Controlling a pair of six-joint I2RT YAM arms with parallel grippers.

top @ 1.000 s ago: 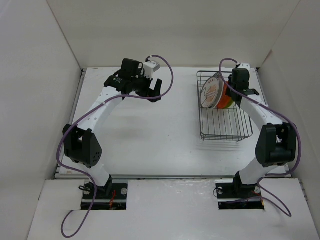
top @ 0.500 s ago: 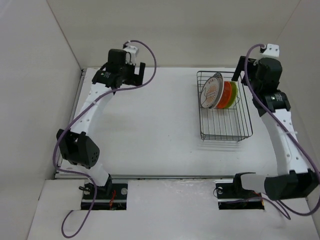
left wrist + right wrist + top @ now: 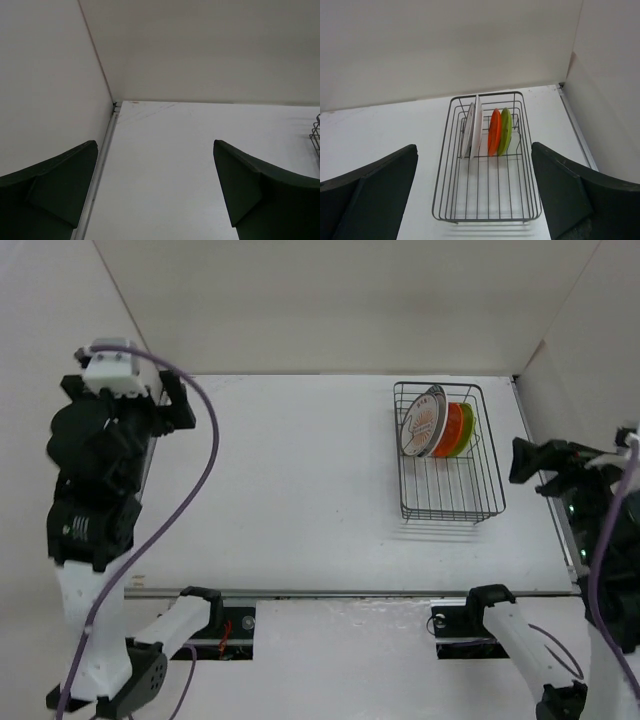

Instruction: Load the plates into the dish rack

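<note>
One rectangular dark grey wire dish rack [image 3: 450,502] sits on the white counter [image 3: 290,470], in its far right part. The rack's long axis runs from the near side of the counter toward the far wall.

Four round plates stand on edge inside the rack at its far end, side by side in a row across its width, with their flat faces turned left and right. From left to right they are a small white plate with an orange centre pattern [image 3: 421,424], a larger white plate [image 3: 478,125] close against it, a plain orange plate [image 3: 455,429] and a plain lime green plate [image 3: 468,427]. The two white ones overlap in both views, so the larger one's rim colour is hard to make out. The near half of the rack holds nothing.

There are two arms. The left tool [image 3: 154,145] is lifted at the counter's left edge, jaws spread wide and holding nothing. The right tool [image 3: 473,146] is lifted on the right side, near the rack but clear of it, its jaws likewise wide apart and holding nothing.
</note>
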